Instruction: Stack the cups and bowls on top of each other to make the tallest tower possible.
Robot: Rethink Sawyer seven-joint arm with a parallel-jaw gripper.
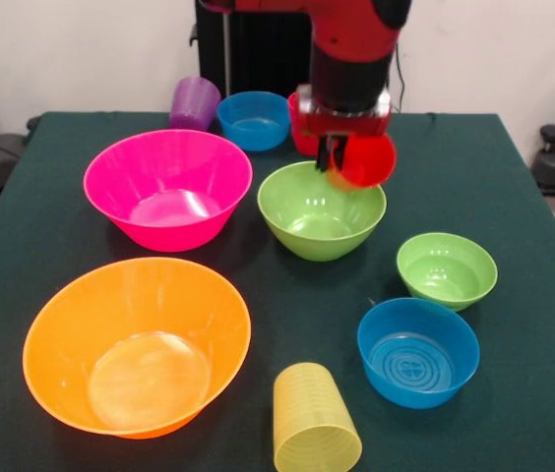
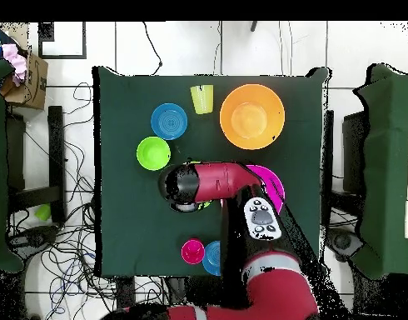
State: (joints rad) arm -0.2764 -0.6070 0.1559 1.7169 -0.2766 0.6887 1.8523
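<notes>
1. Red cup (image 1: 368, 160) pinched in my claw (image 1: 338, 157), tilted, above med green bowl (image 1: 321, 209) at its far right rim.
2. No tower yet; other bowls and cups sit apart on surface (image 1: 514, 197).

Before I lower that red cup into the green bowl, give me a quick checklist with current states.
1. Bright red cup held by the tool: ok, though tilted on its side.
2. Cup over the medium green bowl: ok, above its far rim.
3. Green bowl upright and empty: ok.
4. Hot pink bowl apart from the green bowl: ok.
5. Cup mouth direction for nesting: sideways, not up.
</notes>
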